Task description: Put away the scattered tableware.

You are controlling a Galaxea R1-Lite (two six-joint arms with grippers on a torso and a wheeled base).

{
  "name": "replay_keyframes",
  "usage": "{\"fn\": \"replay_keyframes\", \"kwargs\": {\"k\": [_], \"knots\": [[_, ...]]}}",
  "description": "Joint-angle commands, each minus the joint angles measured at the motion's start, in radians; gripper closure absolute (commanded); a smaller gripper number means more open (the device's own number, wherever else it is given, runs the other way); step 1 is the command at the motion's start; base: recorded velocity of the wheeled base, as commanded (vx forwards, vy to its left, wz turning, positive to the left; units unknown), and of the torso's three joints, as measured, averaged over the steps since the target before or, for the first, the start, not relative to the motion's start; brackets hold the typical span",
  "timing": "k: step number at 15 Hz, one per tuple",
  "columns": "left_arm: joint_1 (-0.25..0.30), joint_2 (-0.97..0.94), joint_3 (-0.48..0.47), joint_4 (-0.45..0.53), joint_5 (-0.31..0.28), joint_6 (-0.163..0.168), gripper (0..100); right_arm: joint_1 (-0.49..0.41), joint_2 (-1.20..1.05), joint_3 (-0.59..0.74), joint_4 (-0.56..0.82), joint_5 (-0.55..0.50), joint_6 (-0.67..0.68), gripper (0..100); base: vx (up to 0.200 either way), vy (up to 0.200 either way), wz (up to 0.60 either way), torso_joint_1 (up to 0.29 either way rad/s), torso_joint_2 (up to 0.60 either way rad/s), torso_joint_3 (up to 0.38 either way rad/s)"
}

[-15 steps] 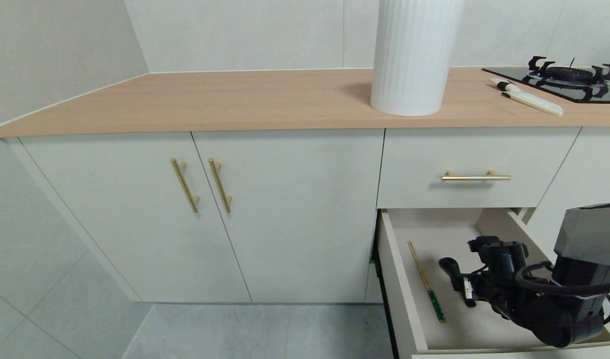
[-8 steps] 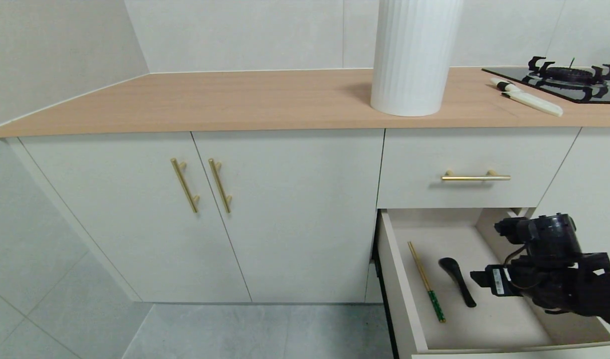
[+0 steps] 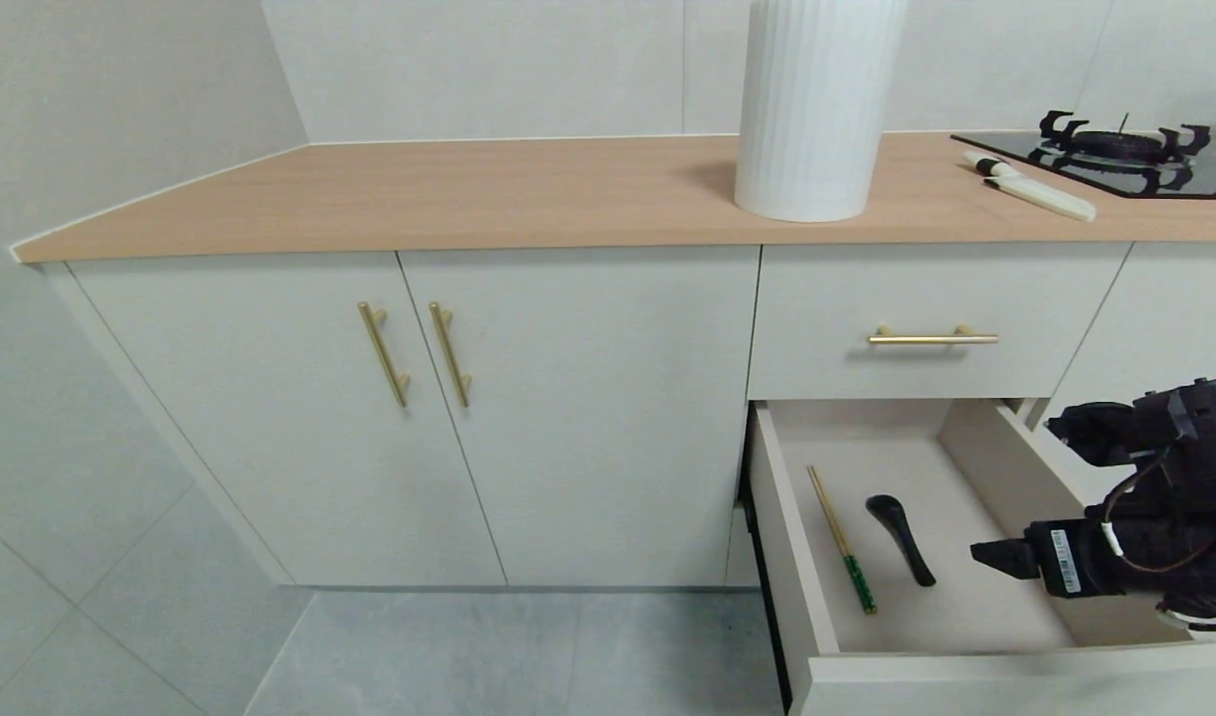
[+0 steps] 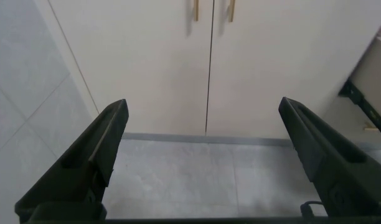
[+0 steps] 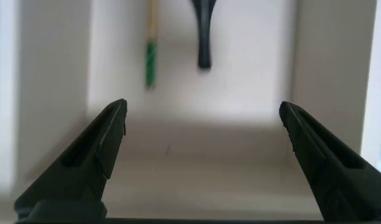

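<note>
— Spoon (image 3: pixel 901 537) and chopsticks (image 3: pixel 841 552)?
— Side by side in the open drawer (image 3: pixel 781 517). My right gripper (image 5: pixel 203 111) hangs above it, fingers apart, empty; my left gripper (image 4: pixel 203 109) likewise.
— Why open?
— Knife (image 3: pixel 1030 189) waits on the counter (image 3: pixel 468 189), I reckon.

Green-tipped chopsticks (image 3: pixel 841 542) and a black spoon (image 3: pixel 900 537) lie side by side, apart, in the open drawer (image 3: pixel 781 527).

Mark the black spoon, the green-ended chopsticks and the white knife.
Black spoon (image 3: pixel 905 544): head view, middle of its handle.
Wooden chopsticks with green ends (image 3: pixel 839 537): head view, bare wood at mid-length.
White knife (image 3: pixel 1050 196): head view, pale blade.
</note>
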Motion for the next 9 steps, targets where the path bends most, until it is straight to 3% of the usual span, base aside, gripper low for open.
{"fn": "replay_keyframes", "kwargs": {"k": [1, 3, 9], "knots": [[0.001, 0.000, 0.000, 0.001, 0.001, -0.001, 0, 0.003, -0.026, -0.003, 0.014, 0.000, -0.002, 0, -0.200, 0.000, 0.00, 0.002, 0.00, 0.007], [0.001, 0.000, 0.000, -0.001, 0.001, -0.001, 0, 0.035, -0.027, 0.005, 0.046, -0.002, -0.002, 0, -0.200, 0.000, 0.00, 0.002, 0.00, 0.002], [0.001, 0.000, 0.000, -0.001, 0.001, -0.001, 0, 0.123, -0.105, 0.001, 0.287, 0.000, -0.065, 0, 0.000, 0.000, 0.00, 0.000, 0.00, 0.000]]}}
